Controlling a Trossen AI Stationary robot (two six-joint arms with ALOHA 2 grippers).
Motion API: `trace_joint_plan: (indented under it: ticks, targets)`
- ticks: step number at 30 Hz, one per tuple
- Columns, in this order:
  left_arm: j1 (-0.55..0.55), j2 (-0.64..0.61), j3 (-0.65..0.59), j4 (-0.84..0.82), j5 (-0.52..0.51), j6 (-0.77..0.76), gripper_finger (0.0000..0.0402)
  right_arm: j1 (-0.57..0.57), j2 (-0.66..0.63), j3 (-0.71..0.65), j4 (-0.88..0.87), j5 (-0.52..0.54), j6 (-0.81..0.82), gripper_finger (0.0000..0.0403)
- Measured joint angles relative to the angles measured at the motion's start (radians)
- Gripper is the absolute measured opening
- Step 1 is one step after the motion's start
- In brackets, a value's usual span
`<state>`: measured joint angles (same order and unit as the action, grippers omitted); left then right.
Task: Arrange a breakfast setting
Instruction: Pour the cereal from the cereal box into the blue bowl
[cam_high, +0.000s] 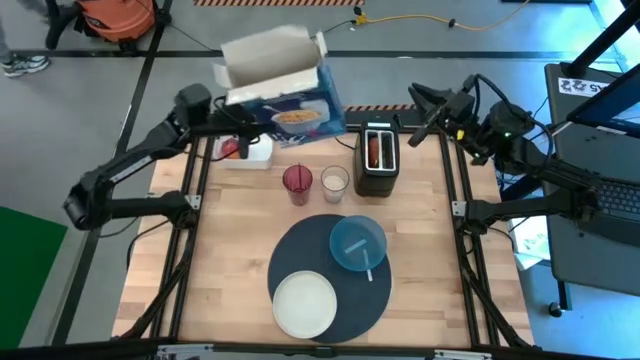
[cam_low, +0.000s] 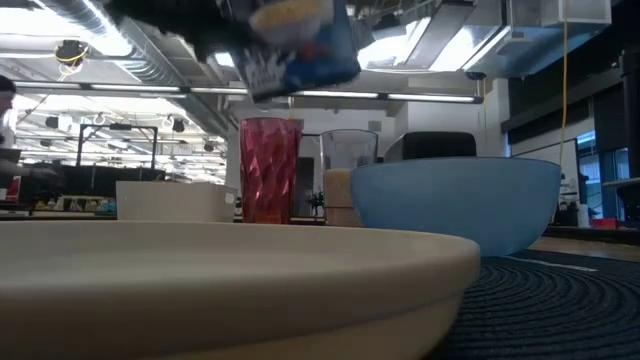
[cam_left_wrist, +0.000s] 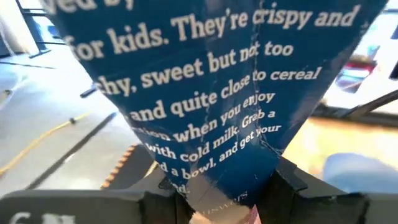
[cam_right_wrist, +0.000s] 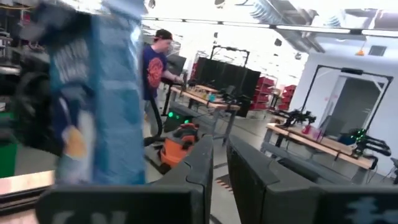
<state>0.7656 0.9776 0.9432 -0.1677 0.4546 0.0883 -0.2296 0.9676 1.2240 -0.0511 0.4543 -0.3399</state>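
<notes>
Cereal box (cam_left_wrist: 211, 99) in left end effector (cam_left_wrist: 224, 205) ("crispy and sweet" txt).

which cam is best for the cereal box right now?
High view: the cereal box, flaps open, hangs whole in the left gripper above the table's far edge. Left wrist shows only its printed back, low view its bottom end, right wrist a blurred side.

I see a light wood desk (cam_high: 230, 270) on a grey floor (cam_high: 60, 110) crossed by dark tape lines. An orange vacuum (cam_high: 115, 15) stands beyond. Ceiling strip lights (cam_low: 60, 45), ducts, workbenches (cam_right_wrist: 311, 140) and a person (cam_right_wrist: 155, 68) fill the room.
</notes>
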Motion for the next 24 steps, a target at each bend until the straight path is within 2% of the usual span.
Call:
trace_joint_plan:
  ticks: [8, 11, 19, 22, 24]
  targets:
    - [-0.130, -0.026, 0.252, -0.309, -0.065, -0.118, 0.0122, 0.000, 0.064, 0.000, 0.031, -0.035, -0.007, 0.0051]
    - [-0.186, -0.001, 0.363, -0.434, -0.086, -0.131, 0.0122, 0.000, 0.092, 0.000, 0.050, -0.055, -0.004, 0.0051]
    - [-0.355, 0.097, 0.627, -0.801, -0.182, -0.132, 0.0122, -0.020, 0.105, -0.001, 0.050, -0.002, -0.009, 0.0051]
    - [-0.433, 0.140, 0.694, -0.899, -0.226, -0.131, 0.0122, -0.059, 0.103, -0.001, 0.040, -0.051, -0.005, 0.0051]
    - [-0.497, 0.172, 0.729, -0.937, -0.280, -0.132, 0.0122, -0.093, 0.102, -0.001, 0.016, -0.131, 0.014, 0.0051]
